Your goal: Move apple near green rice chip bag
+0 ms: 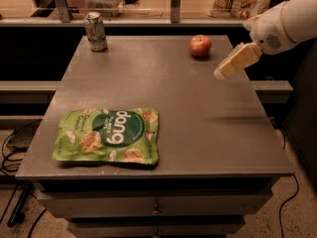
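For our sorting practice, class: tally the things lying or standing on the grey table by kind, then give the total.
Fruit: 1, the apple
Snack bags: 1, the green rice chip bag
Drink cans: 1, the soda can
Total: 3
Not counted: the gripper, hovering right of the apple above the table.

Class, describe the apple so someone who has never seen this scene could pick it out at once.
Find the grey table and look at its far edge, right of centre, just left of the gripper hanging over the right side. The apple sits there: small, round and red, unlike the upright can at far left and the flat green bag in front.
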Available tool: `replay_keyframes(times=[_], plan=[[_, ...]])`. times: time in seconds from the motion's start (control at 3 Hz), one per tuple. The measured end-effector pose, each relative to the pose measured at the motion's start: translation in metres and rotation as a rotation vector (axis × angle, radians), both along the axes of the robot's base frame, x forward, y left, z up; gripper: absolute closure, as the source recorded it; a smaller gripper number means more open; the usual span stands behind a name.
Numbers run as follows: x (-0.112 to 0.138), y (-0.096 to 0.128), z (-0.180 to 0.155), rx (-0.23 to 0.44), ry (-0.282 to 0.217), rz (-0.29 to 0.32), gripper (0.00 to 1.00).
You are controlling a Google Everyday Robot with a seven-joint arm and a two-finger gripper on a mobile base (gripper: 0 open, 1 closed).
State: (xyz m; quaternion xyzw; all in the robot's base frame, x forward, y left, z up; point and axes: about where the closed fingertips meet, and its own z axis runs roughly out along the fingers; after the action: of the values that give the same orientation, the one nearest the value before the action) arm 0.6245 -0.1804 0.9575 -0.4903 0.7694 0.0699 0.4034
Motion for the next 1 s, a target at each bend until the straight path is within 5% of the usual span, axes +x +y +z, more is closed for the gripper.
replay_keyframes(times=[1.0], plan=[[0.1, 0.033, -0.04, 0.335, 0.015, -0.086, 0.0]])
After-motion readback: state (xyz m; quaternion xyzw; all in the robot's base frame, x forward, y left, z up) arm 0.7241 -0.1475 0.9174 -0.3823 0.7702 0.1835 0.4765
